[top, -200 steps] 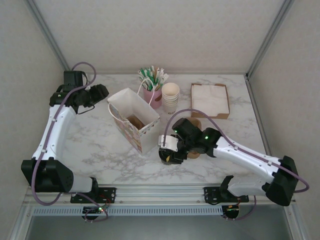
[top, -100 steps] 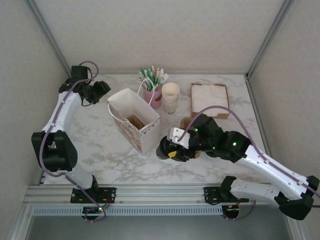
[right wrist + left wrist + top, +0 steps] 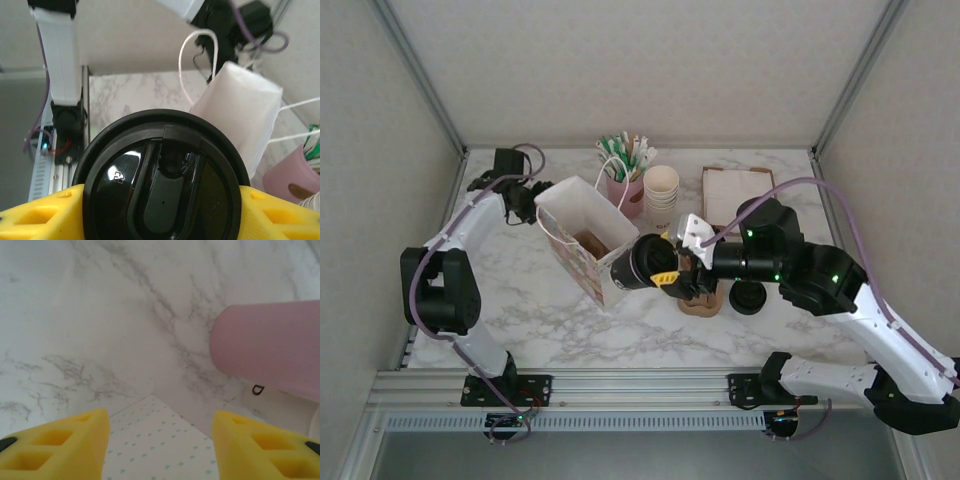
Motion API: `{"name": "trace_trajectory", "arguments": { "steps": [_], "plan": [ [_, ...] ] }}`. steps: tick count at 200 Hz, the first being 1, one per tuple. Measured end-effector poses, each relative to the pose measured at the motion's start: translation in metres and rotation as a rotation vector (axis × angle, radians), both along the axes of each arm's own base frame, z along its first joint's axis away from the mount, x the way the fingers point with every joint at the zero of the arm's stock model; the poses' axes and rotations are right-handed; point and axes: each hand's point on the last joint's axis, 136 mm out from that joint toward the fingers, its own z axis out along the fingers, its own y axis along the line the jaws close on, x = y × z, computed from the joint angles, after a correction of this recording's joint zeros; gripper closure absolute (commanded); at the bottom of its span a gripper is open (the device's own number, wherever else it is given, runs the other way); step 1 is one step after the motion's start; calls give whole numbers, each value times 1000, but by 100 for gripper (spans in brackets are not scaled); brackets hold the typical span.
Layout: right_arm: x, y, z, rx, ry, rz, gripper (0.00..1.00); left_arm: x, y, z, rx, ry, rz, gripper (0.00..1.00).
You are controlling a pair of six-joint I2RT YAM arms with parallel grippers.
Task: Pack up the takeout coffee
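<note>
Now the coffee (image 3: 642,266) hangs beside the bag's mouth, clamped in the right gripper (image 3: 667,272).
It lies roughly level, lid facing right, away from the bag (image 3: 570,205), just off the near rim. The left gripper (image 3: 525,197) waits at the far rim, fingers apart and holding nothing. A pink cup (image 3: 623,192) and a cup stack (image 3: 661,195) stand behind.
</note>
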Motion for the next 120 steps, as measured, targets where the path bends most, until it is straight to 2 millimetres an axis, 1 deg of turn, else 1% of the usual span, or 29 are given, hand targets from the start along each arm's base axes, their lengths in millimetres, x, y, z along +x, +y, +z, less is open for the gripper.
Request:
{"name": "trace_trajectory", "arguments": {
  "steps": [14,28,41,56,71,92,106,120],
  "plan": [
    [3,5,13,27,11,-12,40,-7,-3,-10,2,23,-8,44],
    [7,10,21,43,14,-16,40,-14,-5,-20,6,47,-11,44],
    [11,15,26,49,22,-22,40,-23,-6,-30,14,70,-9,44],
    [18,23,30,48,35,-37,40,-34,-7,-36,21,86,-8,44],
    [29,31,33,38,56,-72,40,-44,-9,-37,22,90,-10,44],
    [46,45,37,18,88,-126,40,-54,-13,-34,16,73,-9,44],
    [57,53,34,-1,102,-154,39,-60,-17,-31,14,60,-16,44],
    [65,58,25,-36,116,-176,38,-67,-25,-30,12,50,-29,44]
  ]
}}
